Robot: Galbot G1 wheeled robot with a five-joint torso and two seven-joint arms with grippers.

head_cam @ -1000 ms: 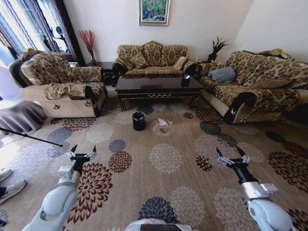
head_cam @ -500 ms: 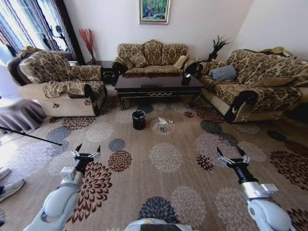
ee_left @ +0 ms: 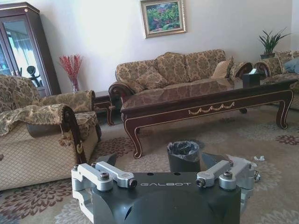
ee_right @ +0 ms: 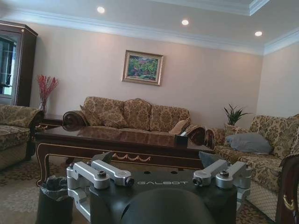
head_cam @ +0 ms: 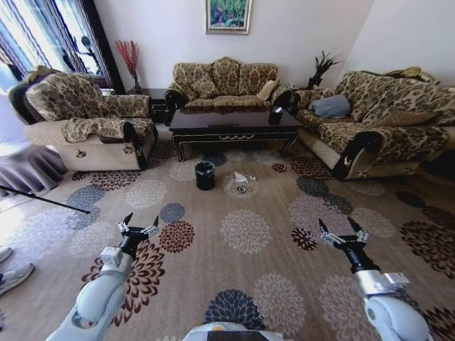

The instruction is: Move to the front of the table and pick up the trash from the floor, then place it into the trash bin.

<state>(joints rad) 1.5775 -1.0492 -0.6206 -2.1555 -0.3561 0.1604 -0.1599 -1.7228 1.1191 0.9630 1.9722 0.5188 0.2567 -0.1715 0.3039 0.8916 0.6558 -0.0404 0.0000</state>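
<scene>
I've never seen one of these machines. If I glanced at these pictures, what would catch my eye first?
Probably the two open grippers, left gripper and right gripper, held out low over the flowered floor. Beyond them stands the dark table ringed by patterned sofas, with the black trash bin and small trash lying in front of it.

"GALBOT" stood in pale letters on the dark housing of the left gripper (ee_left: 159,167), between its finger mounts. The same word was on the right gripper (ee_right: 158,165). Nothing else in the room could be read.
</scene>
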